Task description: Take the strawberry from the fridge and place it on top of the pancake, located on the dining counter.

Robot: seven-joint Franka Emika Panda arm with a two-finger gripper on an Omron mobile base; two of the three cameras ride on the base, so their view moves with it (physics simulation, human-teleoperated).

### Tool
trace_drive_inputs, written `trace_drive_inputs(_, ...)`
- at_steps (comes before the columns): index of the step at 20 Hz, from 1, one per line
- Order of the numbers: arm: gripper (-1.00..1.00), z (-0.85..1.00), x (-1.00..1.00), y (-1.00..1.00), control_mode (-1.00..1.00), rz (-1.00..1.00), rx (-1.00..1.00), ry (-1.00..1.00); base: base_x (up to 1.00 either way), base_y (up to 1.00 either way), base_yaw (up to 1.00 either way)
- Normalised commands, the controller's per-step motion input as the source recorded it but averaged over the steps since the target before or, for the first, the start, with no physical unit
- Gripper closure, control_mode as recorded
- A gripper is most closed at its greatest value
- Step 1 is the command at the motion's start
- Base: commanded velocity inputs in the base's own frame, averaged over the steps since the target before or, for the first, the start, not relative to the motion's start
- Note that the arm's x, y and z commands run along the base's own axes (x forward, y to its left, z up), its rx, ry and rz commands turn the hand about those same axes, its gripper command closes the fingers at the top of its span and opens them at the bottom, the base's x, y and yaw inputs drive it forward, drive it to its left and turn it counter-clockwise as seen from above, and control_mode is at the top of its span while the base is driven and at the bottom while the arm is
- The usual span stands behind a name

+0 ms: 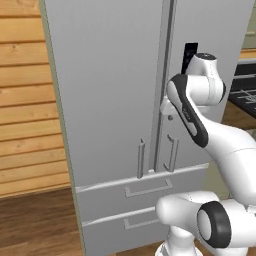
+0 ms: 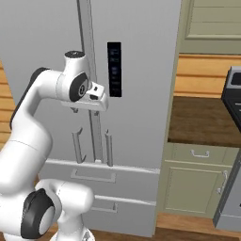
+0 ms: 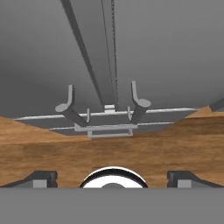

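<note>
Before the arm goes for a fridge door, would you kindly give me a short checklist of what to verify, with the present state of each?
1. Fridge doors shut, so one must be opened first: ok, both closed.
2. Pincer open: ok, tips stand wide apart.
3. Pincer empty: ok, nothing between the tips.
4. Door handles in sight: ok, both bars show beside the centre seam.
5. Pincer on a handle: not ok, it hangs above them, apart from both.
6. Strawberry located: cannot tell, the closed doors hide the inside.
</note>
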Motion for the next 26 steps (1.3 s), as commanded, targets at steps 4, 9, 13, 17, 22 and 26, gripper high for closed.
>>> trace_drive_inputs(4,-1.00,-0.01,0.00,0.00,-1.00,0.00,0.00,0.00,0.00,0.00,0.00)
trace_drive_inputs(9,-1.00,-0.59,0.67,-0.19,-1.00,0.05,0.04,-0.01,0.00,0.00,0.00)
trace_drive_inputs(13,-1.00,-1.00,0.70,-0.32,-1.00,0.12,0.02,-0.13,0.00,0.00,0.00)
trace_drive_inputs(17,-1.00,-0.97,0.37,-0.36,-1.00,0.08,0.00,-0.18,0.00,0.00,0.00)
trace_drive_inputs(22,-1.00,-0.67,0.45,-0.08,-1.00,0.13,-0.01,-0.13,0.00,0.00,0.00)
trace_drive_inputs(26,-1.00,-0.56,0.24,-0.02,-1.00,0.05,-0.07,-0.15,0.00,0.00,0.00)
